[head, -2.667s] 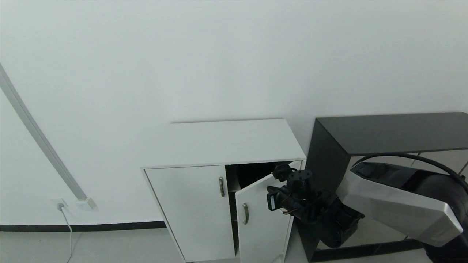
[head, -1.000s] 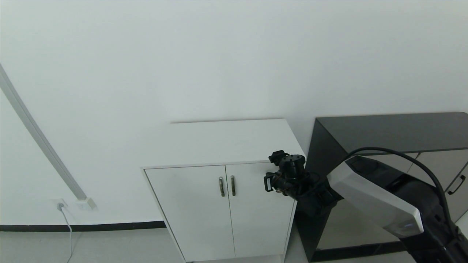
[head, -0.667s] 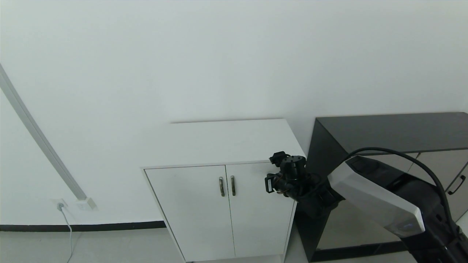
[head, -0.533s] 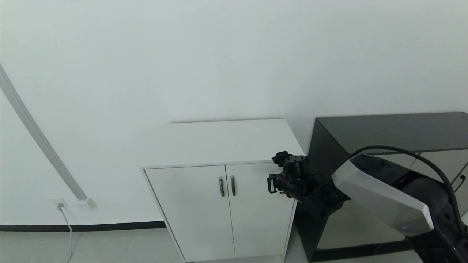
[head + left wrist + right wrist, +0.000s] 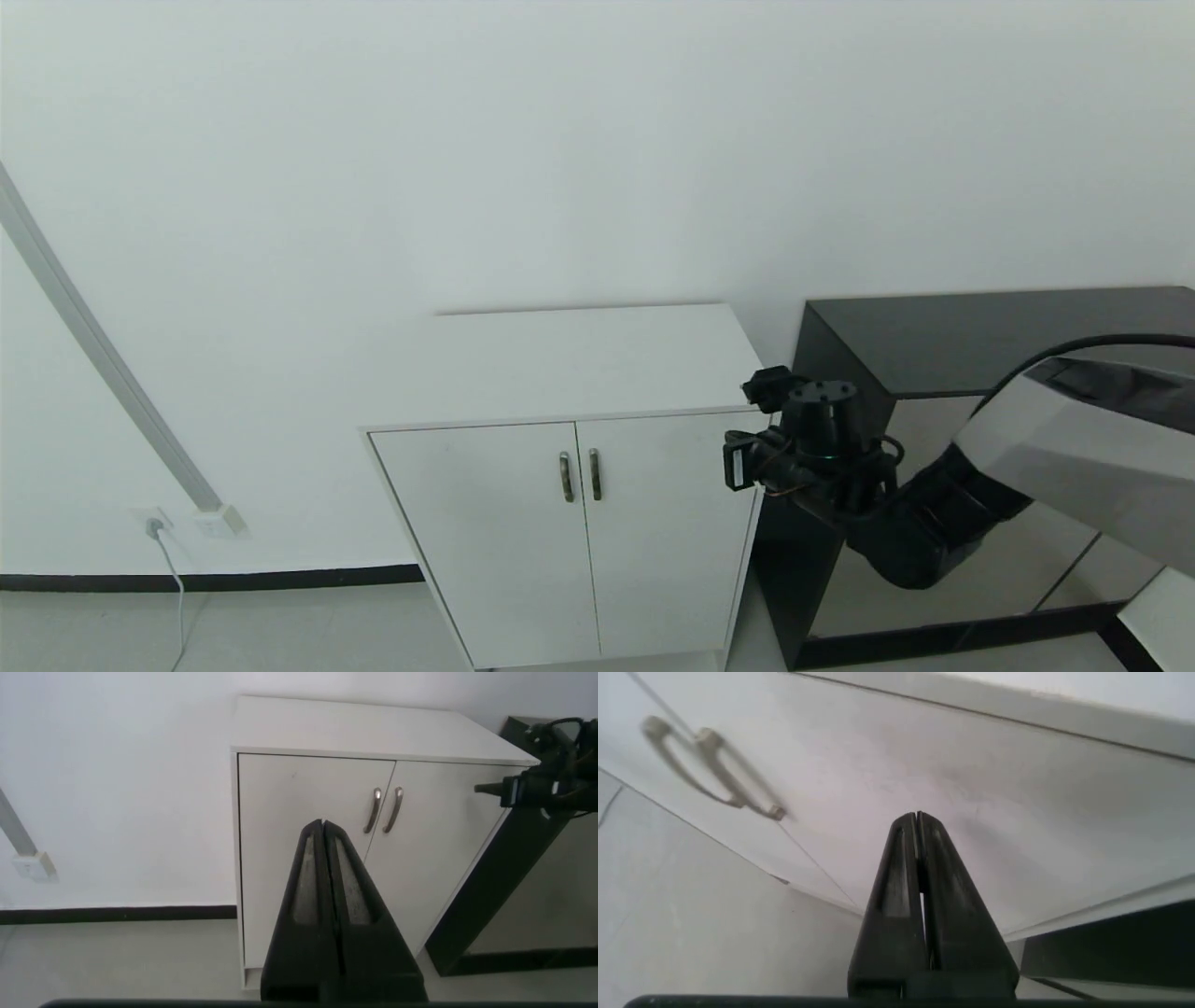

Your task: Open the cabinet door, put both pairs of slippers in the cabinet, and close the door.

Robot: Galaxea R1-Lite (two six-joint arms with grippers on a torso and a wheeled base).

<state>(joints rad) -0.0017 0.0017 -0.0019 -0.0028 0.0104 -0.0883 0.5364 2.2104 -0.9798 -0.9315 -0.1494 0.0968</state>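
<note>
The white cabinet (image 5: 597, 359) stands against the wall with both of its doors flush shut. The left door (image 5: 485, 532) and the right door (image 5: 667, 532) meet at the middle, and the two metal handles (image 5: 579, 476) sit side by side at that seam.

The right gripper (image 5: 917, 819) has its fingers pressed together with nothing between them. It points at the face of the cabinet's right door, up near the cabinet's top right corner. Whether the tips touch the door cannot be told. The left gripper (image 5: 322, 826) is also closed on nothing. It is held well back in front of the cabinet and aimed at the left door.

A few seconds earlier the cabinet's right door stood ajar, with the right gripper at its upper edge. By a second ago the door was shut. Since then the right arm has drawn off to the right, from in front of the door's upper part to the cabinet's right edge.

A black sideboard (image 5: 980, 336) stands just beside the cabinet on its right. Well to the cabinet's left, low on the wall, is a socket (image 5: 149, 523) with a cord (image 5: 177, 579) hanging from it.
</note>
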